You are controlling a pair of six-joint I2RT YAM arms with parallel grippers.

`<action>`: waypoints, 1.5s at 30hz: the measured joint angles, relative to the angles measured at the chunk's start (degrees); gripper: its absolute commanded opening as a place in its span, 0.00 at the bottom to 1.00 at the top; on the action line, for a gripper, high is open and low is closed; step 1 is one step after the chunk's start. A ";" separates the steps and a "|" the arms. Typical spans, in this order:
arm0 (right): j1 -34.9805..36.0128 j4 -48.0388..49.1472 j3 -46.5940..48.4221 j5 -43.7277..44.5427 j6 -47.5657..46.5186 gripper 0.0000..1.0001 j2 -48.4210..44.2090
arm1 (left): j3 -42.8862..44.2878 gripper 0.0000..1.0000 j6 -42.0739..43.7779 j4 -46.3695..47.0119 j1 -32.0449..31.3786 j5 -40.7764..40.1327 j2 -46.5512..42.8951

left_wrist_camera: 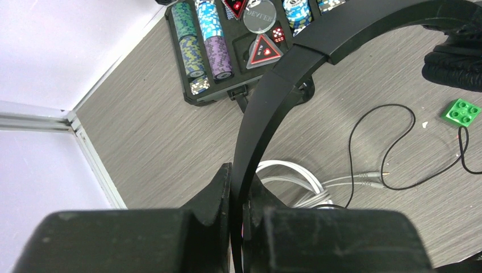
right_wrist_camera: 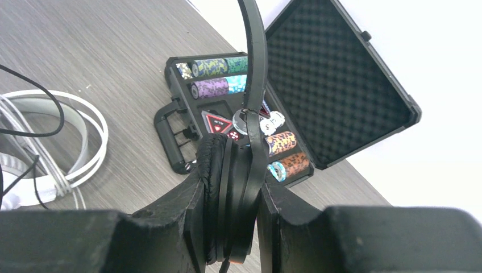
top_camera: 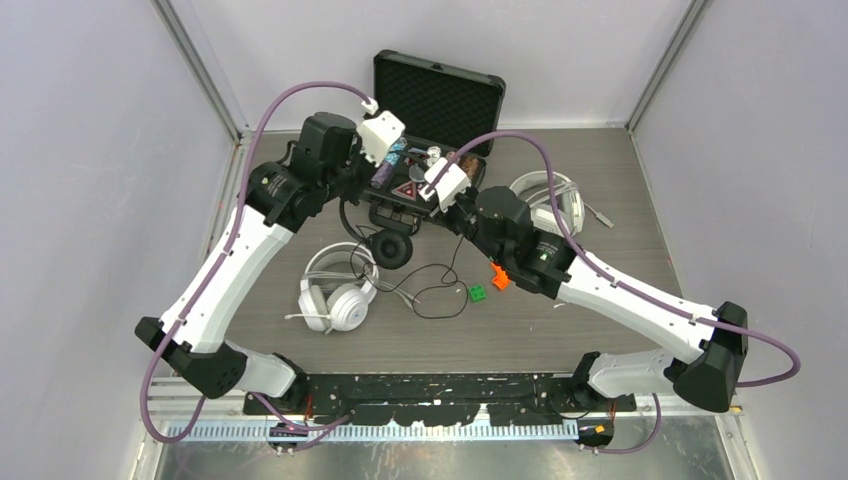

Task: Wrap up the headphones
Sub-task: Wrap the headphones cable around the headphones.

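The black headphones are lifted off the table between both grippers. My left gripper (left_wrist_camera: 239, 183) is shut on their thin black headband (left_wrist_camera: 271, 96). My right gripper (right_wrist_camera: 232, 189) is shut on one padded ear cup (right_wrist_camera: 219, 159). In the top view the other ear cup (top_camera: 392, 248) hangs below the left gripper (top_camera: 362, 200), with the right gripper (top_camera: 447, 212) beside it. The thin black cable (top_camera: 432, 292) trails loose on the table. One white headset (top_camera: 335, 295) lies front left. A second white headset (top_camera: 548, 192) lies partly behind the right arm.
An open black case of poker chips (top_camera: 432, 100) stands at the back centre, right behind the grippers. A green brick (top_camera: 478, 294) and an orange piece (top_camera: 499, 276) lie near the cable. Grey walls close in the table on the left, right and back.
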 measured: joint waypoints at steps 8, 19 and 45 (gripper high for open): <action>0.59 0.00 0.00 1.18 -4.55 0.00 -0.02 | 0.09 0.00 2.16 0.00 0.02 0.02 0.68; 0.90 4.07 -2.73 2.89 -4.28 0.30 -0.83 | 1.88 0.00 -0.44 0.04 -0.33 -2.21 2.47; 3.69 11.85 -20.61 -6.10 18.67 0.67 -26.82 | 15.61 0.00 -13.42 8.39 -1.51 -9.66 2.75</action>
